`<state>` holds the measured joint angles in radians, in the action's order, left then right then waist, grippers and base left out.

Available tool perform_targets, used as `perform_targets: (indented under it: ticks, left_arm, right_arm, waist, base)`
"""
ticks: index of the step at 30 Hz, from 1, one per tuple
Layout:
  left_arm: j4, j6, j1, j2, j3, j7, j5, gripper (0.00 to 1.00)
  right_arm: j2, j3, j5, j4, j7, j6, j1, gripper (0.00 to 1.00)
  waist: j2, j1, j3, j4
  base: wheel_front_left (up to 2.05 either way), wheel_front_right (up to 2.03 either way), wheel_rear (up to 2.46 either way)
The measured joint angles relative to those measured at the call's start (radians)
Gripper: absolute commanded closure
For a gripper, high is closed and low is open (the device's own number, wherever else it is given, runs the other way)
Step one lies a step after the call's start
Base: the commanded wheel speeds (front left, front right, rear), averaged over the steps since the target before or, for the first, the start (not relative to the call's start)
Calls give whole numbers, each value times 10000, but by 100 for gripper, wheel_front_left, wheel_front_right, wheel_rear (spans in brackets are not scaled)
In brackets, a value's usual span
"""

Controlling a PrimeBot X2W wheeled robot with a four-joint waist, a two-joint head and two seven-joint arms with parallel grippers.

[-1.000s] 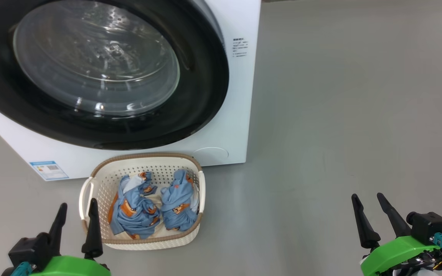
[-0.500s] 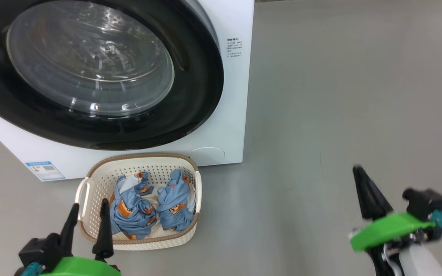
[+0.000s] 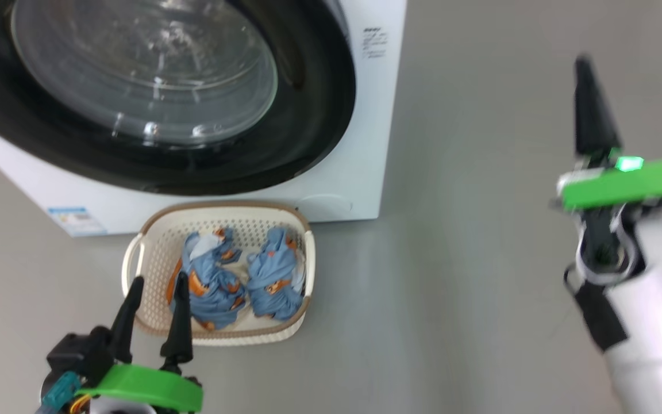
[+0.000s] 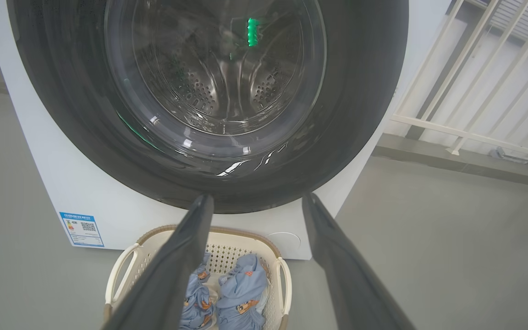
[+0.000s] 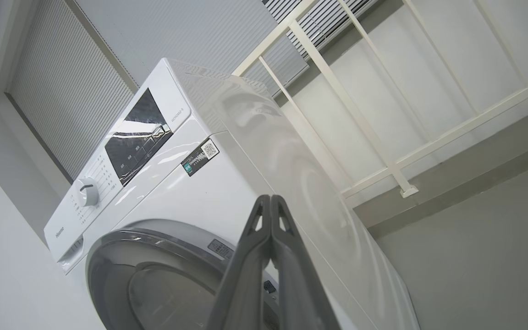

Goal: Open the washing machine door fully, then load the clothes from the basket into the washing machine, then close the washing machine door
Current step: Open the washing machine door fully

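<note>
One basket point(image 3: 222, 205) holds two clothes bundles point(image 3: 210, 287); the left gripper point(image 3: 158, 279) stands apart, the right gripper point(image 3: 582, 62) is pressed together.

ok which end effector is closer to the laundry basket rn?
Left. The left end effector hangs by the basket's near left corner, fingers open. The right end effector is far off to the basket's right, raised over the floor, fingers shut.
</note>
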<state>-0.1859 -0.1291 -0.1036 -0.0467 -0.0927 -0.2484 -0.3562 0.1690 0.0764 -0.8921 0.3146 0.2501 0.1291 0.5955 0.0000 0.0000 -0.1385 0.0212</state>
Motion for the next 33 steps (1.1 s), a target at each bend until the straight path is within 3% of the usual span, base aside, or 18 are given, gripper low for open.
perform_targets:
  ticks: [8, 14, 22, 33]
  left_arm:
    - [125, 0, -678, 44, -627, -2, -320, 0]
    - [232, 0, -1101, 88, -993, -71, -581, 0]
    - [468, 0, -1550, 102, -1465, -71, -1064, 0]
    - [748, 0, -2085, 150, -1833, -71, -1407, 0]
  right_arm:
    - [1266, 1597, -2757, 974, -88, 0, 2190, 100]
    - [2052, 2685, -4828, 1292, -1724, 0, 3431, 100]
    - [2508, 2788, -6982, 1900, -4429, 0, 4742, 100]
    - [2765, 2991, -7440, 3053, -6945, 0, 6127, 100]
  waist:
    - [0, 0, -660, 707]
    - [0, 0, -1240, 1326]
    - [0, 0, -2148, 2129]
    - [0, 0, -3135, 2818]
  base:
    - [0, 0, 0]
    - [0, 0, 0]
    - [0, 0, 0]
    - [0, 0, 0]
